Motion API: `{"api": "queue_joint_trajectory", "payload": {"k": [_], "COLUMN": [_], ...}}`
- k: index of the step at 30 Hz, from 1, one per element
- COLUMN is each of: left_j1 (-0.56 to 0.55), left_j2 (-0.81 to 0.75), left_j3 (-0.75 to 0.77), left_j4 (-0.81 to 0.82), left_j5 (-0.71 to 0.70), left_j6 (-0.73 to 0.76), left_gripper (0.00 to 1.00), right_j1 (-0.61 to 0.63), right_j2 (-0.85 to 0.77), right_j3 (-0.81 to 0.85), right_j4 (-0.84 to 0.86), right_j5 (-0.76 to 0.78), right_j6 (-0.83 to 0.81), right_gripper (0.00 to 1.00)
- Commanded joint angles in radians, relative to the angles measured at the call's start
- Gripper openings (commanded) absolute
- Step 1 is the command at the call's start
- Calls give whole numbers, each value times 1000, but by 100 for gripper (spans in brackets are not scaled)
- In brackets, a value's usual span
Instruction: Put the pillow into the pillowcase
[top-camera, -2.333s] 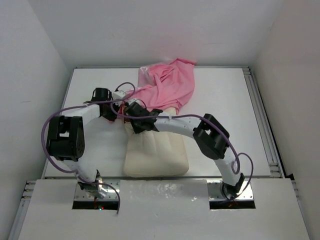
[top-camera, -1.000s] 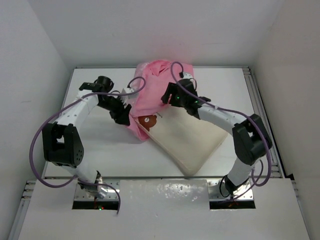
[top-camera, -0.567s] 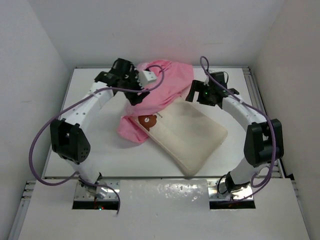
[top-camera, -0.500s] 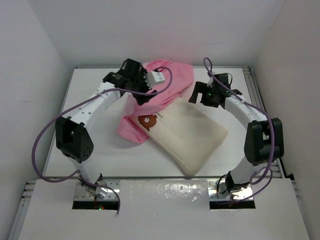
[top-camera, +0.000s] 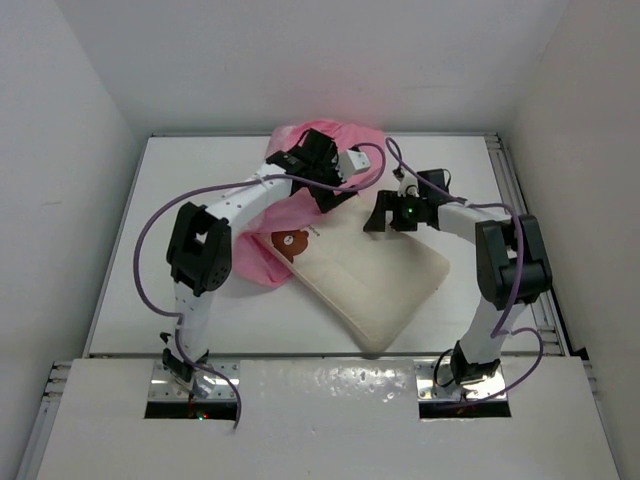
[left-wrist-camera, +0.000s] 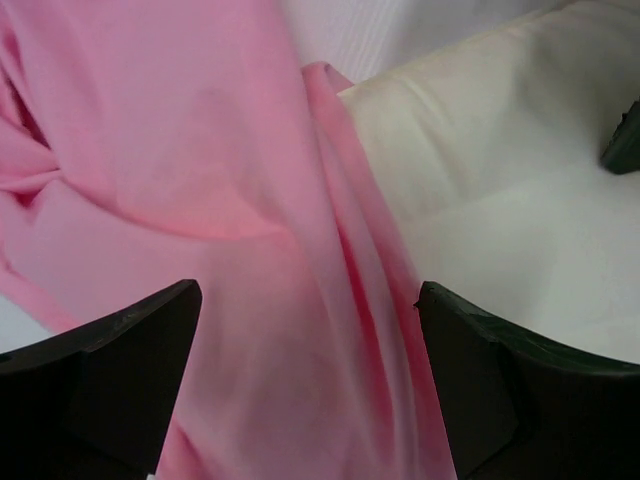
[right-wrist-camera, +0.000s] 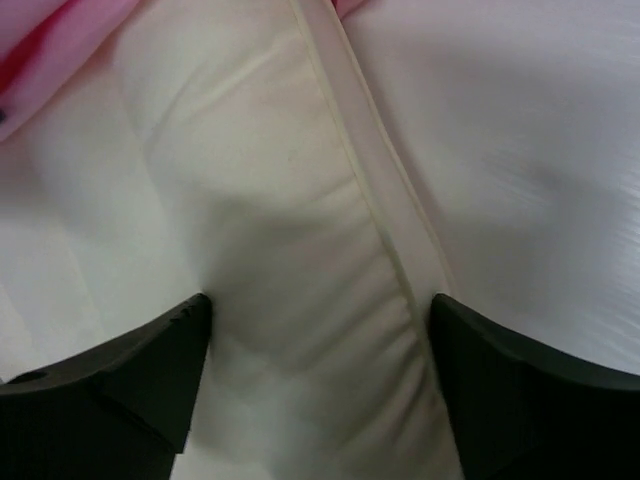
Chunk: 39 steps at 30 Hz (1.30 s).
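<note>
The white table (top-camera: 180, 180) takes the middle of the top view. On it, the pillow (top-camera: 375, 285) lies slanting from the centre toward the lower right, in nearly the same place as half a second ago. Most of its cream face is uncovered, but you should count it as partly inside the case.

The pillowcase (top-camera: 255, 258) is crumpled in the upper centre and goes down along the pillow's left edge. The pillow's end by the brown bear mark (top-camera: 292, 241) goes under the pink fabric.

What changed is the arms. The left gripper (left-wrist-camera: 310, 330) has travelled from the upper left of the pink heap to the right. It now hangs over the line where satin meets cushion. Its jaws stand wide apart, with fabric between them but not pinched.

The right gripper (right-wrist-camera: 320, 350) has come in toward the left. It is now over the pillow's upper edge, jaws spread on both sides of the seam, holding nothing.

I think both tools are free and coming together for a new grasp. The opening of the case is already found, and the insertion has begun.
</note>
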Motion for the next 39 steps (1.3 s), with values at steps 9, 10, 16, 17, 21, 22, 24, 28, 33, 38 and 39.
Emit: {"api": "queue_joint_trajectory", "payload": {"k": [9, 10, 16, 17, 21, 22, 24, 28, 33, 38, 39], "left_j1": [2, 2, 7, 11, 68, 91, 106, 106, 105, 155, 184], "left_j2": [67, 67, 47, 41, -4, -11, -30, -51, -47, -61, -65], "left_j3": [-8, 5, 213, 277, 378, 381, 376, 315, 229, 237, 230], "left_j4": [93, 93, 21, 11, -40, -45, -75, -117, -123, -126, -105], "left_j5": [63, 68, 154, 163, 255, 284, 299, 388, 462, 391, 398], "left_j6": [-60, -73, -197, -241, -370, -408, -421, -403, -361, -329, -359], "left_gripper": [20, 11, 0, 0, 0, 0, 0, 0, 35, 83, 84], "right_j1": [14, 11, -4, -4, 15, 29, 58, 121, 151, 149, 146], "right_j2": [-1, -15, -225, -281, -398, -416, -467, -542, -558, -550, -549], "right_j3": [-107, -105, -10, 20, 71, 68, 54, -34, -76, -120, -128], "right_j4": [213, 226, 201, 198, 174, 169, 154, 164, 161, 163, 163], "right_j5": [-135, -134, 219, 303, 433, 448, 480, 546, 578, 569, 569], "right_j6": [138, 160, 235, 241, 220, 214, 202, 196, 225, 255, 261], "right_gripper": [0, 0, 0, 0, 0, 0, 0, 0, 0, 0, 0]}}
